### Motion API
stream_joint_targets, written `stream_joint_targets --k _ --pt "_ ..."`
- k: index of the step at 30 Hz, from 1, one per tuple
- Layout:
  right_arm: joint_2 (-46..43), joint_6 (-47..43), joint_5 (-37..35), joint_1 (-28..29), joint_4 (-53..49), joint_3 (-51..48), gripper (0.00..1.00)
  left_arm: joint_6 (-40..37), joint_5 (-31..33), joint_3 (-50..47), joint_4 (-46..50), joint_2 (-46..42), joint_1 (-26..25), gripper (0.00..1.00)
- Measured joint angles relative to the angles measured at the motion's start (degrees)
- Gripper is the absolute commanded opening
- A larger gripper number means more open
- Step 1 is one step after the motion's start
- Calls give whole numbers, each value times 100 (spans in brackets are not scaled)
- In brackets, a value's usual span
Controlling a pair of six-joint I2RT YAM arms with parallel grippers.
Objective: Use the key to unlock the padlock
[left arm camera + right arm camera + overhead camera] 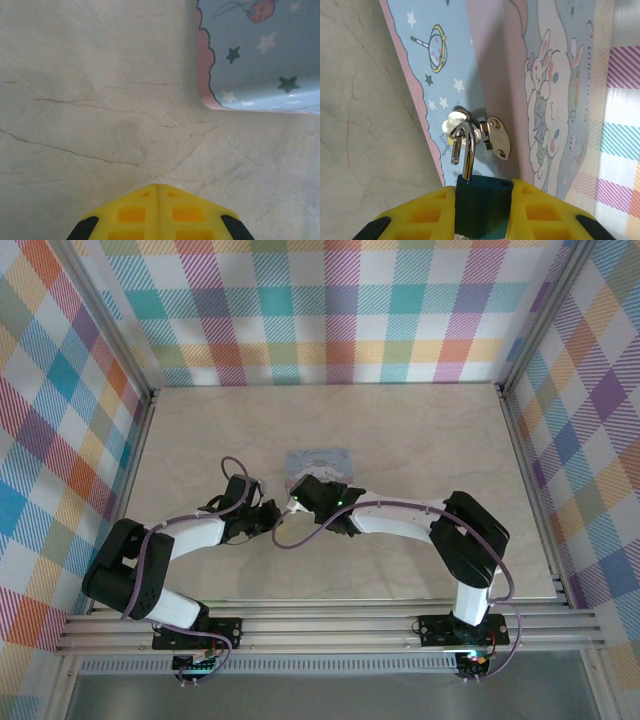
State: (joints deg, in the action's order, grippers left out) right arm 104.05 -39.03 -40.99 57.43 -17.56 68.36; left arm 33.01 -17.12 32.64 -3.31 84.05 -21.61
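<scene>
Right gripper (482, 189): clamped on the small dark teal metal padlock (482, 210). The yellow ribbed fingers (435, 212) pinch the body from both sides. The padlock hangs from the silver metal hasp (497, 137) on the front of the pale blue rectangular tin with cartoon rabbit print (445, 30). Its curved steel shackle (465, 140) is hooked through the hasp loop. The long leg runs into the body. The short leg ends above it, clear of the body, so the shackle reads as popped. The keyhole face can't be seen from the right wrist view.

Left gripper (158, 189): clenched, yellow fingers (132, 215) pressed flat together with no gap. I can't tell whether anything thin is pinched between them. It hovers over the beige marble-pattern table (100, 100), with the tin's pink-scalloped corner (260, 65) ahead and to its right, not touching.

Top view: the tin (318, 458) sits mid-table (430, 440). Both arms reach in from the near edge. The right gripper (298, 502) is at the tin's near side and the left gripper (272, 518) is just beside it, slightly nearer the bases. Multicolour plaid walls (330, 310) surround the table on three sides.
</scene>
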Motion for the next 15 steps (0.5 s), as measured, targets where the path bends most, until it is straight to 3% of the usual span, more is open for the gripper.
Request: stream_joint_targets --k 7,15 --pt "457 -334 -553 28 356 -57 0 -96 -118 31 -7 52 234 0" --pt "459 -1580 -734 319 2430 -1099 0 -120 -293 57 -138 269 356 0"
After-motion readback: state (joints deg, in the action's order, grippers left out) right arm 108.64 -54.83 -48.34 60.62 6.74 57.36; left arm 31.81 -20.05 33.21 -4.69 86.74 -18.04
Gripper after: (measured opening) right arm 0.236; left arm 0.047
